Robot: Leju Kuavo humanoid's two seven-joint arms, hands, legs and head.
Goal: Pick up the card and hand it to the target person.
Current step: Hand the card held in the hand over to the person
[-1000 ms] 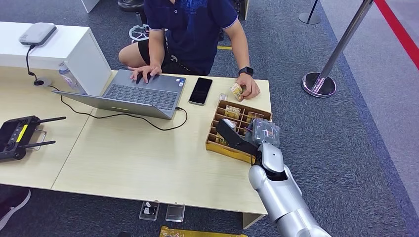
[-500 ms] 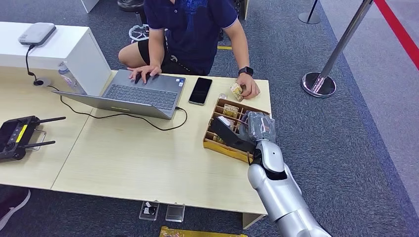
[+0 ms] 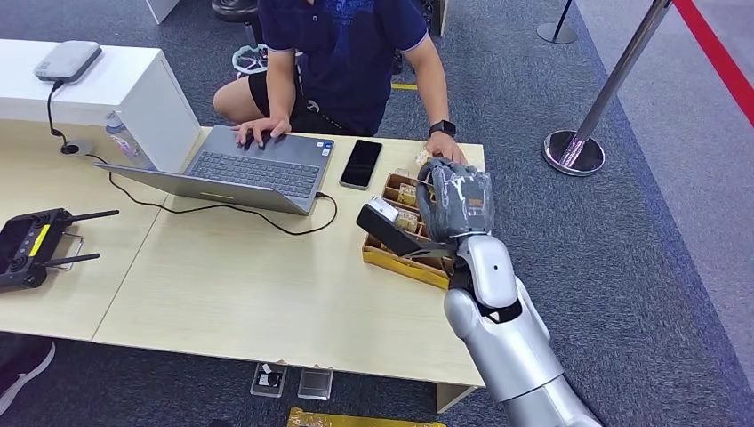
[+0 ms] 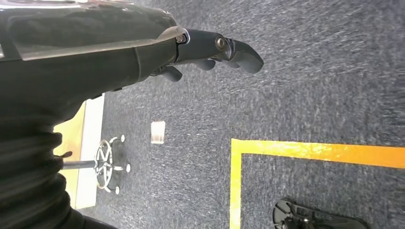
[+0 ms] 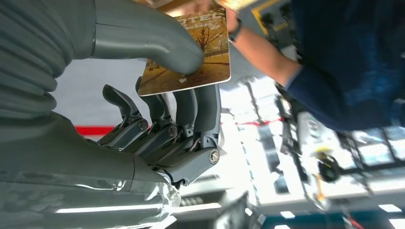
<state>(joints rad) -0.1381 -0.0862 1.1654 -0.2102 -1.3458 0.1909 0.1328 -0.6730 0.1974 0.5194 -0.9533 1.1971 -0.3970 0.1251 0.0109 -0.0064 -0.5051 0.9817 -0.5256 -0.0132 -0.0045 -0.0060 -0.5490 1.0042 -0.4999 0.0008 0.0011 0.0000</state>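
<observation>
My right hand (image 3: 455, 200) is raised above the brown divided box (image 3: 391, 258) at the table's far right corner. In the right wrist view the thumb and fingers (image 5: 200, 109) pinch a yellow-brown card (image 5: 203, 52) printed with a tree. The seated person in a dark blue shirt (image 3: 347, 44) is across the table, with one hand (image 3: 445, 149) resting just beyond my right hand and the other on the laptop. More cards (image 3: 407, 194) stand in the box's compartments. My left hand (image 4: 215, 50) hangs over the carpet holding nothing, its fingers loosely extended.
An open laptop (image 3: 258, 169) and a black phone (image 3: 360, 163) lie on the table (image 3: 249, 285) left of the box. A black controller (image 3: 31, 245) sits at the table's left. A stanchion base (image 3: 573, 151) stands on the carpet to the right.
My right hand has lifted out of the box and moved up toward the person's hand, carrying the card.
</observation>
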